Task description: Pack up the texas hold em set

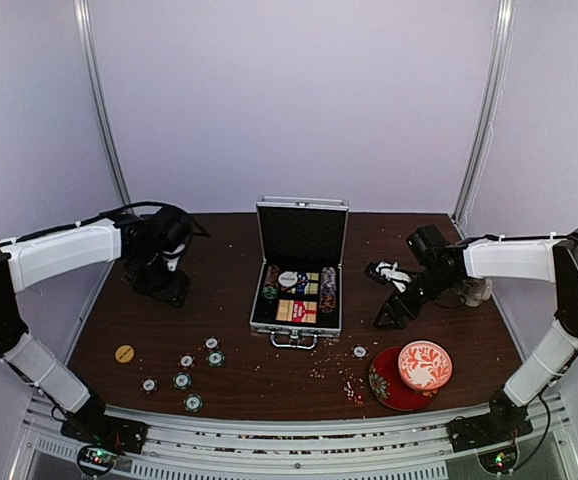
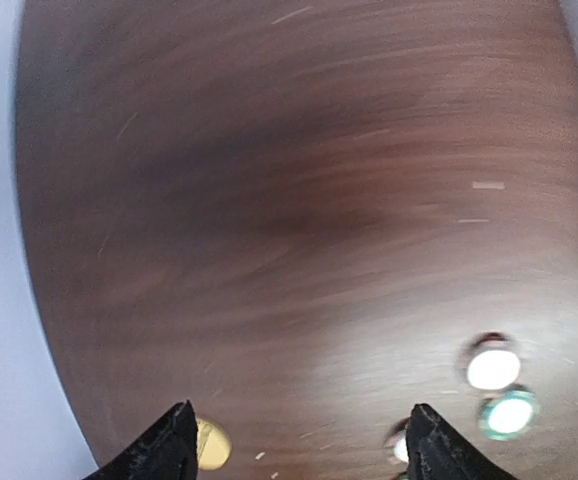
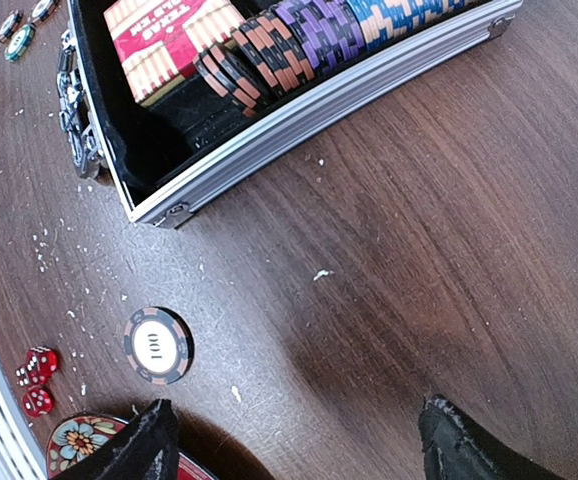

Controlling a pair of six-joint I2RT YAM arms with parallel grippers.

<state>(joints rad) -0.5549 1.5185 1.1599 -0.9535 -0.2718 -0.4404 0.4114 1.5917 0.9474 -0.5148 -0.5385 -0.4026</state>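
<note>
At the far left, the left claw point(image 1: 169, 290) hangs over bare table point(image 1: 231, 300), jaws spread wide with nothing between them; the loose chips point(image 1: 183, 380) lie nearer the arm bases, well apart from it, with a tan disc point(image 1: 124, 353) to their left. I judge the step in hand to be gathering these; the claw should come down square over a chip at the cluster's edge and pinch it across its rim without nudging its neighbours; flat chips on wood will likely slip, so a low, slow close seems wise.

In the middle the briefcase point(image 1: 302, 235) stands open, lid upright, with the card box point(image 3: 174, 35) and rows of chips already seated; each gathered chip wants a row with room.

Further right a single 100 chip point(image 3: 157, 345) and red dice point(image 3: 37, 365) lie between case and saucer point(image 1: 384, 390); the right claw point(image 3: 294, 440), also wide and empty, hovers close to that chip.

The left wrist view is blurred, so chip faces there are unreadable; the mug point(image 1: 477, 292) is mostly hidden behind the right arm; which chip slots are free I cannot tell.
</note>
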